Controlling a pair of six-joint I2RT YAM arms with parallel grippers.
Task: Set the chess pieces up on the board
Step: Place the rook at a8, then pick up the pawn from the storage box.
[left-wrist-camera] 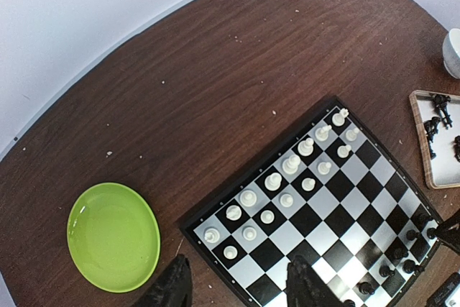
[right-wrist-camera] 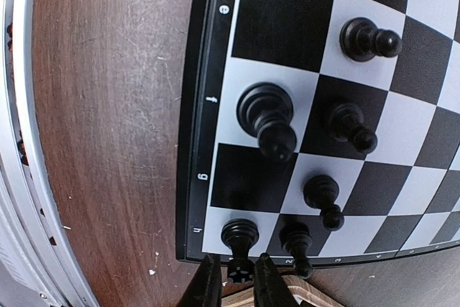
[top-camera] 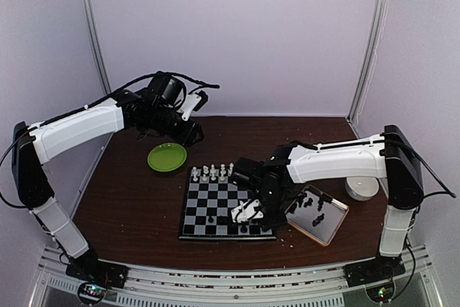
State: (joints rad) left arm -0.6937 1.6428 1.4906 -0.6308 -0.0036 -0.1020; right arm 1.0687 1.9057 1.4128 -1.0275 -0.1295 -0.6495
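The board (top-camera: 215, 205) lies mid-table. White pieces (top-camera: 212, 172) stand in two rows along its far edge and also show in the left wrist view (left-wrist-camera: 287, 181). Several black pieces (right-wrist-camera: 266, 116) stand near the board's near right corner. My right gripper (right-wrist-camera: 237, 275) is low over that corner. Its jaws stand narrowly open on either side of the top of a black rook (right-wrist-camera: 240, 239), which stands on the corner square. My left gripper (left-wrist-camera: 238, 285) is open and empty, high above the board's white-side corner (left-wrist-camera: 215, 249).
A tan-rimmed tray (top-camera: 338, 226) with several loose black pieces (left-wrist-camera: 435, 116) lies right of the board. A green plate (top-camera: 167, 157) sits left of the board's far edge. A white bowl (top-camera: 361, 188) stands at the right. The table's front rail (right-wrist-camera: 18, 141) is close to the board.
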